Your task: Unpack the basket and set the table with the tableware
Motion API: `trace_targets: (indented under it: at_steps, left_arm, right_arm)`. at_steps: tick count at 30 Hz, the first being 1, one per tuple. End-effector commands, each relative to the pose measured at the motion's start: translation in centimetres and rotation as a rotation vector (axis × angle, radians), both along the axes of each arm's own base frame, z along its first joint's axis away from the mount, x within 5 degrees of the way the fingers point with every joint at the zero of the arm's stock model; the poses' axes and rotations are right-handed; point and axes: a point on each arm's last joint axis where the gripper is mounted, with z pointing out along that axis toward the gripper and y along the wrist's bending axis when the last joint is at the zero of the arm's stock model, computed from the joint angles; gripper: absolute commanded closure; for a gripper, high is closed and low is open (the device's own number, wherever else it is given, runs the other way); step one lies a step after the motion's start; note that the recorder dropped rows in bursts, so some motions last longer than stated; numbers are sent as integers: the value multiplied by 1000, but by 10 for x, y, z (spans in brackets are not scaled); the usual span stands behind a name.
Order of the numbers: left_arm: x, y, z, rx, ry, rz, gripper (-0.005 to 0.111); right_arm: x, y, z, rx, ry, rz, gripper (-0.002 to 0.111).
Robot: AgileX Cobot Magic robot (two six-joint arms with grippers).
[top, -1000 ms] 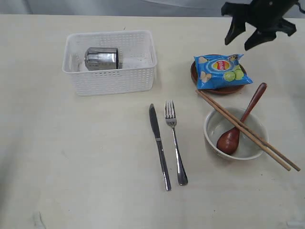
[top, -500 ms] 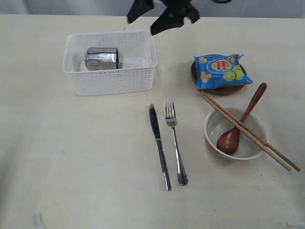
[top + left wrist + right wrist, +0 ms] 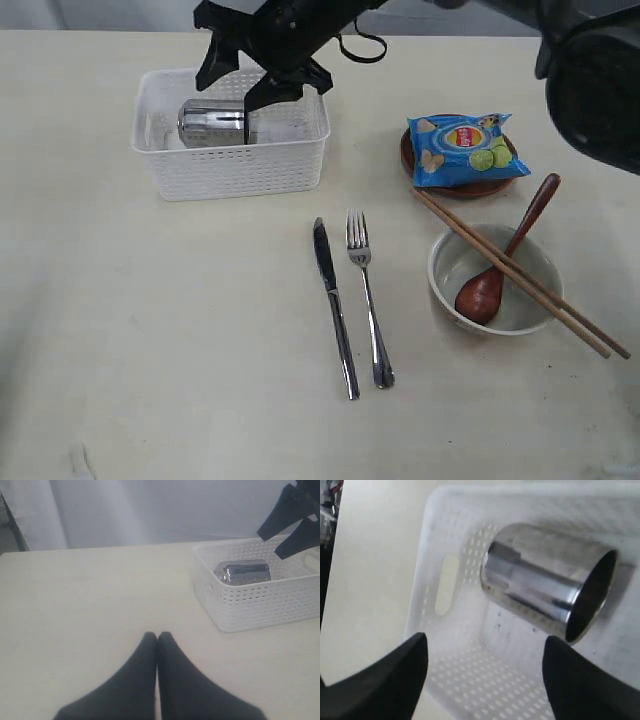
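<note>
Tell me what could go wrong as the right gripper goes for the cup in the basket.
1. The steel cup lies on its side. The open right gripper may pinch its round, shiny wall, and it could roll or slip away.
2. The cup sits down between the walls of the basket, so a finger might catch the rim or lattice and drag or tip the basket.

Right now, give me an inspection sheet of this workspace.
Surface: table, pale, no spills seen.
Job's things: steel cup on its side in basket; knife and fork side by side; spoon in bowl, chopsticks across it; plate under chip bag.
Clutter: chip bag only.
Claws: right claw open over the basket; left claw shut, over the table.
Cables: black loop by the right arm.
Surroundings: pale backdrop behind table.
</note>
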Motion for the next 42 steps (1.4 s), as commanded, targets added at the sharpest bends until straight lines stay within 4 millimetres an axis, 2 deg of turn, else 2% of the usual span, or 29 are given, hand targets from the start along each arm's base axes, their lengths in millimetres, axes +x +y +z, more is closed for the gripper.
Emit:
trace_targets:
  at_steps: [1,8,15,18,21,26,30,33,42]
  left_arm:
    - [0,0,0,-2,-11,-8,107]
    - [0,0,0,-2,-11,-8,107]
    - [0,0,0,-2,-11,-8,107]
    - [0,0,0,-2,-11,-8,107]
    - [0,0,0,-2,-11,-8,107]
    - [0,0,0,-2,-11,-8,107]
    - [0,0,0,-2,-11,-8,107]
    - [0,0,0,-2,-11,-8,107]
    - [0,0,0,-2,-11,-8,107]
  right_arm:
    - [10,-4,-9,-56,-49,-64,46]
    - [8,10,-35,-53,-24,-60,46]
    - [3,27,-34,1,-54,-74,46]
    - [3,28,-27,10,-68,-50,46]
    - [4,31,-13,26,-84,-22,50]
    - [4,33,8,25,-95,-4,51]
    - [-5,43,17,-150,-185,7,51]
    - [-15,56,16,-276,-248,-35,51]
    - [-14,63,-11,-287,-159,-130,51]
